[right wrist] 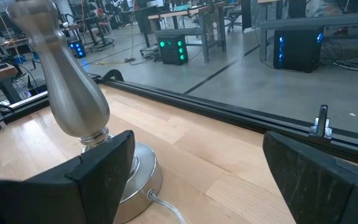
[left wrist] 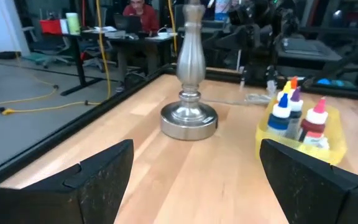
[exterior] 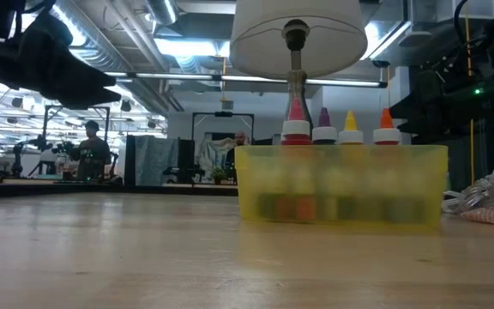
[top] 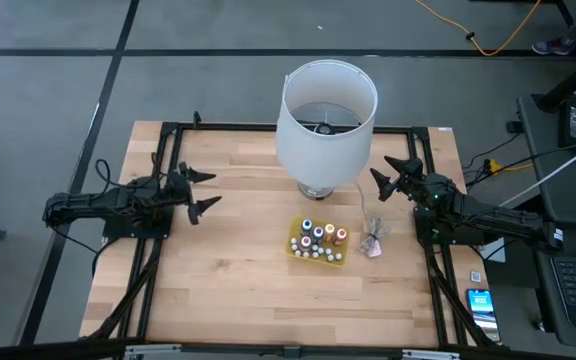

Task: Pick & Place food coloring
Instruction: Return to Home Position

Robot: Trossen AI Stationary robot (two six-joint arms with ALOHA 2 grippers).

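A lamp with a white shade stood at the far middle of the wooden surface. A yellow tray sat just nearer than the lamp's base, and a bundled clear cord lay to the right of that base, beside the tray.

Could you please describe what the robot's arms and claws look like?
The left arm and right arm are black, slim and jointed, with thin black cables. The left claw and right claw each have two dark, matte, wedge-shaped fingers. A small green light shows on the right arm.
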